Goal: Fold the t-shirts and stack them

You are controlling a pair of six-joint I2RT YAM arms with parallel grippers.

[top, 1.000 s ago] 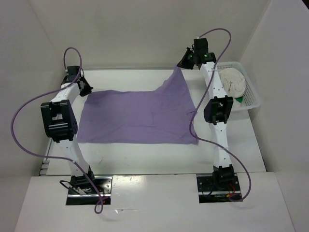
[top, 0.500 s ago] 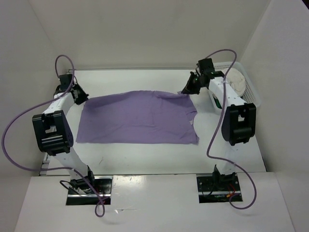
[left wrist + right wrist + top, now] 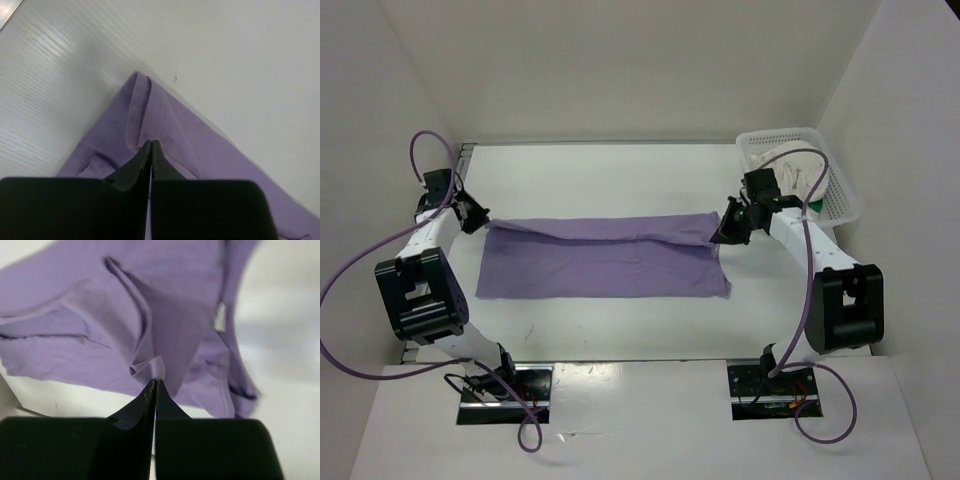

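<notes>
The lavender t-shirt [image 3: 600, 258] lies across the middle of the table, its far half folded over toward the near half. My left gripper [image 3: 480, 221] is shut on its far left corner; the left wrist view shows the cloth [image 3: 165, 120] pinched between the black fingers. My right gripper [image 3: 720, 236] is shut on its far right corner, with a small bunch of cloth [image 3: 150, 367] at the fingertips in the right wrist view. The cream white t-shirt [image 3: 798, 170] sits crumpled in the basket. The green shirt is only partly visible.
A white mesh basket [image 3: 845, 205] stands at the table's back right, close behind my right arm. White walls enclose the table on the left, back and right. Purple cables loop from both arms.
Both grippers have moved toward the near side, the right one also lower, carrying the shirt's far edge over its near half. The shirt now shows as a narrower band.
</notes>
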